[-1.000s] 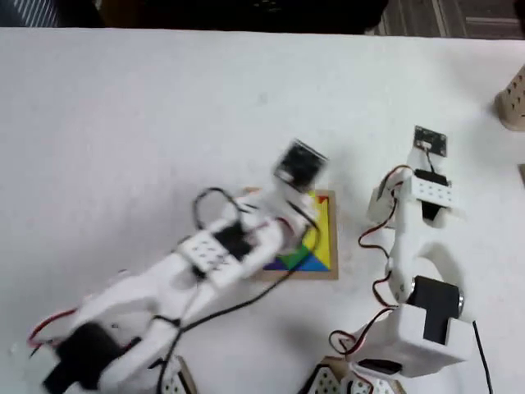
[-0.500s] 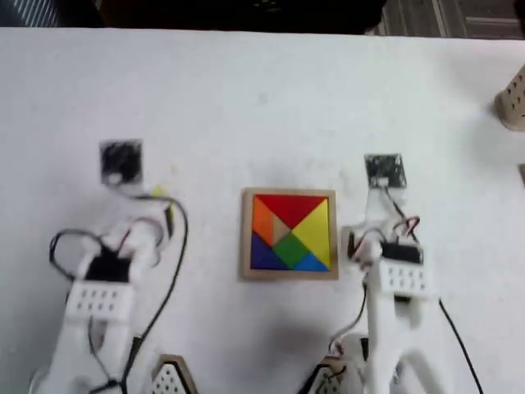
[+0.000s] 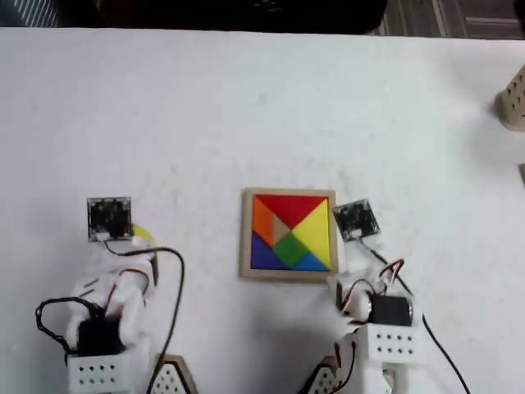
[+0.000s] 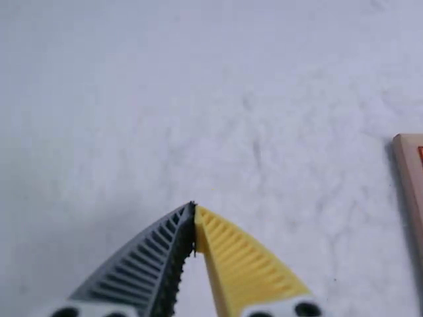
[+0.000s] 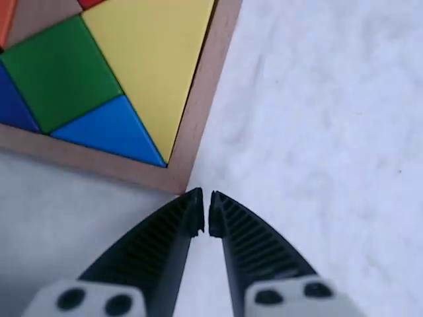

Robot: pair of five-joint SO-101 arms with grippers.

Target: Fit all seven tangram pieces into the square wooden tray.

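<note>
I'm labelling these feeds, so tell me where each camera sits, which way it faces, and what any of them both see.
High view: fixed above the table, looking down on the square wooden tray, with the left arm and right arm either side.
Left wrist view: on the left arm's wrist, facing bare table past the shut left tool, the tray's edge just in frame.
Right wrist view: on the right arm's wrist, facing the tray's corner past the slightly open right tool.
Shared: all three show the tray.

My arms (image 3: pixel 123 294) white plastic, black servos (image 3: pixel 387 310), red-black cables (image 3: pixel 175 283). My left gripper (image 4: pixel 193 221) ribbed grey, yellow; right gripper (image 5: pixel 205 212) ribbed black.
</note>
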